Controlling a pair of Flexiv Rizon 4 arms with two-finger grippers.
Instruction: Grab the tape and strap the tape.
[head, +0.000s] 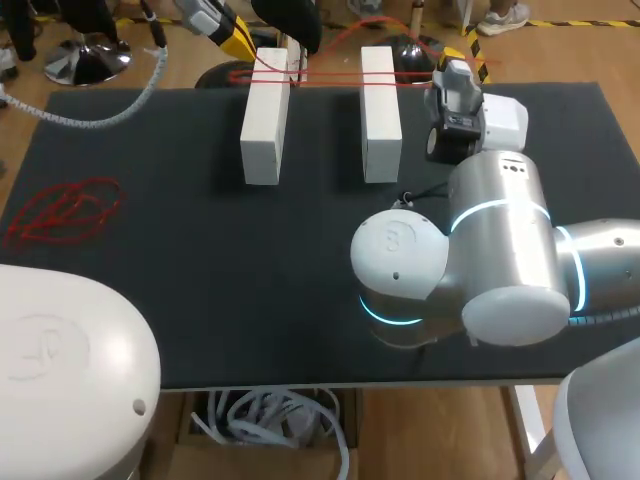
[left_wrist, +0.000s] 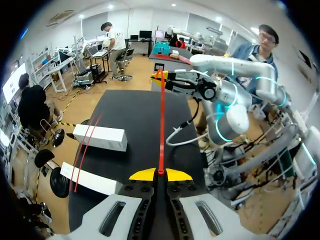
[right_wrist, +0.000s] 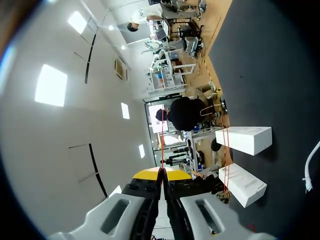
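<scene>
- Tape (head: 325, 77): a thin red strand hanging slack near the far ends of the white blocks (head: 265, 130). Its long axis runs crosswise to theirs. At least two strands already lie over the block tops.
- Left gripper (left_wrist: 160, 174): just off the outer far corner of the blocks on my left side. Its yellow tips are pressed together, pinching one end of the tape. From there the strand runs across to my other arm.
- Right gripper (right_wrist: 161, 174): past the blocks' far end on my right side. Its tips are likewise pinched on the tape, which leaves them as a fine red line.
- Key relation, as I judge it: neither arm is nearer, since each holds an end. The blocks sit under the strands already laid across them, so the next wrap would have to carry the strand down around their outer sides.
- Red tangle (head: 60, 210): loose on the table (head: 200, 300), well to the left of the blocks.
- Writing: none legible on the tape or the blocks, whose faces look plain white.
</scene>
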